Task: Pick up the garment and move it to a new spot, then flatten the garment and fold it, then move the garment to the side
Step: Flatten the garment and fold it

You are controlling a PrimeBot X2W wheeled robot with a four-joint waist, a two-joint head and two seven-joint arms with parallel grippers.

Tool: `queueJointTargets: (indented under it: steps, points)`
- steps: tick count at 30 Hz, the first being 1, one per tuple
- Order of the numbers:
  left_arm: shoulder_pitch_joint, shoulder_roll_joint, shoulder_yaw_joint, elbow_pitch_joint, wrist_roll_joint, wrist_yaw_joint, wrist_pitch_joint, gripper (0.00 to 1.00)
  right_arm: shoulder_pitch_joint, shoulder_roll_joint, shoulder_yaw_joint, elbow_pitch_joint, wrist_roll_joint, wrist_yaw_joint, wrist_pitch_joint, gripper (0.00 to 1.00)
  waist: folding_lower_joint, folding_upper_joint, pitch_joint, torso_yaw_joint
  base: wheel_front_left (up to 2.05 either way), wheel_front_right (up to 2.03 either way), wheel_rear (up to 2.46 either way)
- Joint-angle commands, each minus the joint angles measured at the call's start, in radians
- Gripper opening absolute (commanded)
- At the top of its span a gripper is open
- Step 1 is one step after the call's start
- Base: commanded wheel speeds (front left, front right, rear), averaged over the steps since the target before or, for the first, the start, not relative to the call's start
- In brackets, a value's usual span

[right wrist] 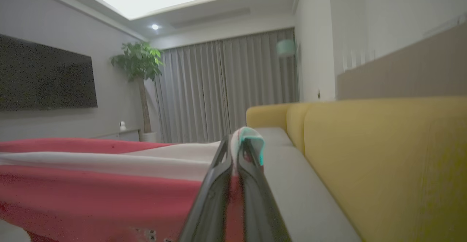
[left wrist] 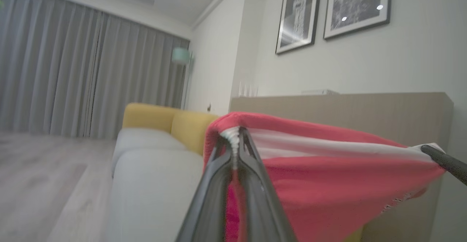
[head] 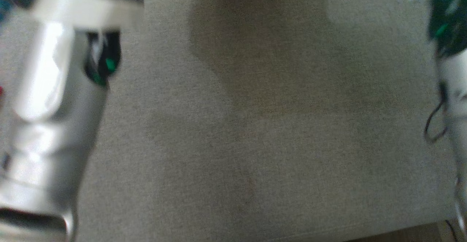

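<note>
While taut between left tool and right tool, one garment.

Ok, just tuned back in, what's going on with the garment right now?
The left gripper and right gripper are each shut on one end of the red-and-white garment, holding it stretched between them in the air by the sofa. It is lifted, not yet laid flat or folded.

Garment spanned between left gripper and right gripper; sofa seat below, backrest behind it, curtains past sofa's far end.
</note>
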Motion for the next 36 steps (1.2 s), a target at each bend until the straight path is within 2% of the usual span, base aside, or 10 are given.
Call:
queueJointTargets:
  steps: [1,7,11,13,20,24,27,32,36]
  points:
    - [0.050,0.023,0.047,-0.005,0.003,-0.010,-0.004,0.00,0.055,0.007,0.016,-0.013,0.015,-0.001,-0.007,0.00,-0.0002,0.0000,0.006,-0.008,0.00,0.00,0.00]
    - [0.337,-0.058,0.076,0.082,0.011,-0.046,-0.004,0.00,0.282,0.010,0.062,-0.010,0.089,-0.001,-0.009,0.00,-0.0002,0.0000,0.011,-0.014,0.00,0.00,0.00]
    - [0.514,-0.121,0.097,0.093,0.030,-0.056,-0.005,0.00,0.438,0.008,0.036,-0.063,0.133,-0.001,-0.009,0.00,-0.0002,0.0000,0.007,-0.010,0.00,0.00,0.00]
    - [0.584,-0.137,0.066,0.083,0.049,-0.057,-0.005,0.00,0.513,0.006,0.017,-0.095,0.145,-0.001,-0.009,0.00,-0.0002,0.0000,-0.002,-0.007,0.00,0.00,0.00]
    - [0.741,-0.138,0.031,0.006,0.065,-0.058,-0.005,0.00,0.723,0.013,-0.023,-0.197,0.158,-0.001,-0.009,0.00,-0.0002,0.0000,-0.050,0.000,0.00,0.00,0.00]
    - [0.824,-0.112,0.015,-0.049,0.063,-0.058,-0.005,0.00,0.848,0.005,-0.025,-0.243,0.147,-0.001,-0.009,0.00,-0.0002,0.0000,-0.085,-0.002,0.00,0.00,0.00]
    - [0.901,-0.085,0.004,-0.121,0.069,-0.058,-0.005,0.00,0.950,0.009,-0.067,-0.292,0.155,-0.001,-0.009,0.00,-0.0002,0.0000,-0.099,0.000,0.00,0.00,0.00]
    - [0.915,-0.085,0.005,-0.219,0.086,-0.058,-0.005,0.00,0.963,0.015,-0.108,-0.348,0.156,-0.001,-0.009,0.00,-0.0002,0.0000,-0.083,0.013,0.00,0.00,0.00]
    - [0.829,-0.118,0.020,-0.243,0.073,-0.058,-0.005,0.00,0.859,0.005,-0.090,-0.340,0.148,-0.001,-0.002,0.00,-0.0002,0.0000,-0.047,0.033,0.00,0.00,0.00]
